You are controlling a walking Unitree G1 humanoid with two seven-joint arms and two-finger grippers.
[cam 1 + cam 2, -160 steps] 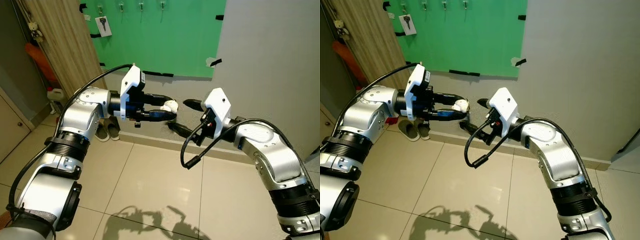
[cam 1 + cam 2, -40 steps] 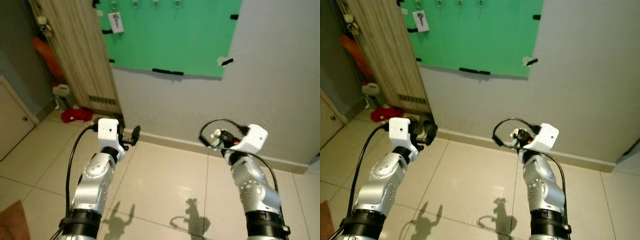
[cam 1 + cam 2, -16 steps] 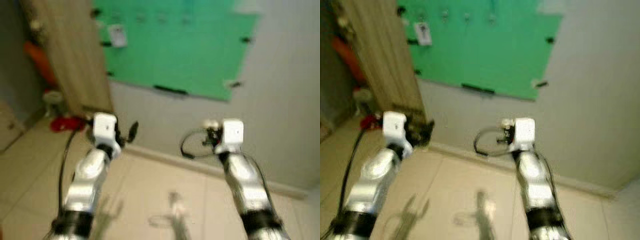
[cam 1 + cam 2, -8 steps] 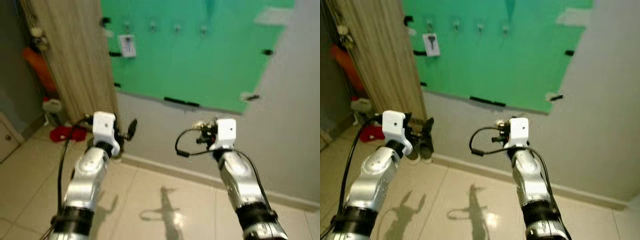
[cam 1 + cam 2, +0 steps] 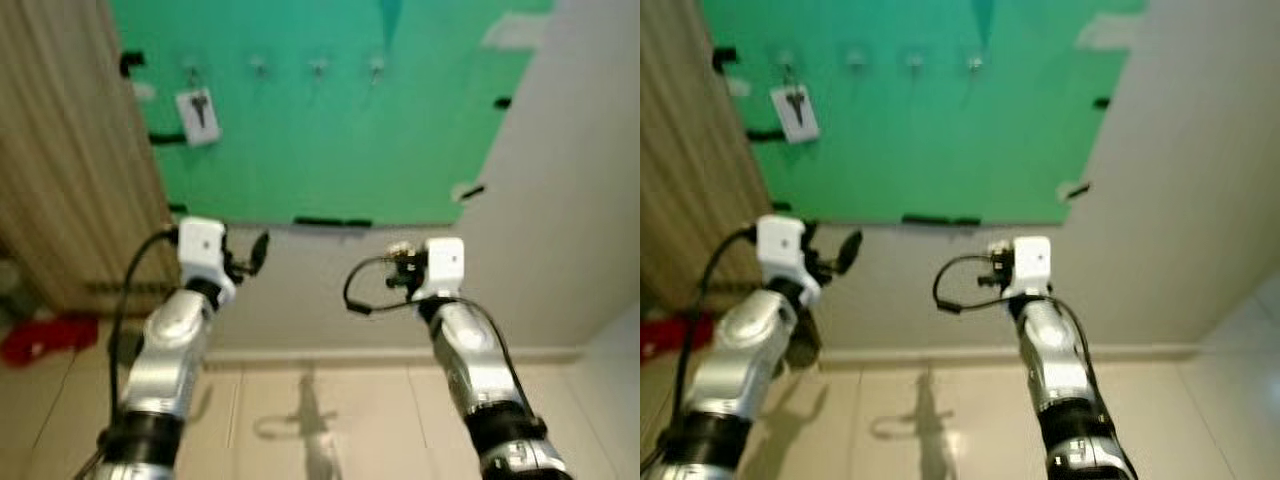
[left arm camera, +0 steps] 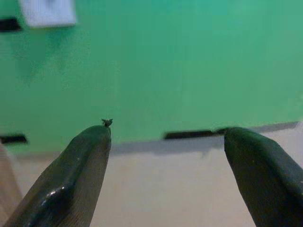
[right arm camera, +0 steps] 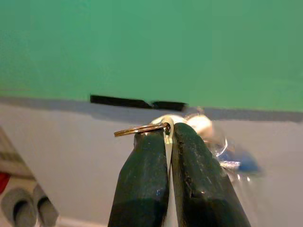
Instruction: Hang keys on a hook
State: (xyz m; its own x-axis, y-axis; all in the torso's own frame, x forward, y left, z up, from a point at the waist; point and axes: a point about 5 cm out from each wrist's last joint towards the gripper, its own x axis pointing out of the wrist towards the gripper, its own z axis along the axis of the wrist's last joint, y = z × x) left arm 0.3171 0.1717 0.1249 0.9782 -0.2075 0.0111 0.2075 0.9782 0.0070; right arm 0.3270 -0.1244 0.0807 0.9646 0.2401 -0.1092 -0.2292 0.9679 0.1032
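Below the green board (image 5: 330,120), right gripper (image 7: 163,135) pinches keys (image 7: 208,137).

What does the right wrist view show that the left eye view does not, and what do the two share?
Right wrist view alone: the right hand pinching a brass key ring, with blurred keys behind the fingers. Left eye view alone: a row of hooks, a white tag hanging from the leftmost one, and the left hand. Shared: the green board, its black tape strip and the grey wall.
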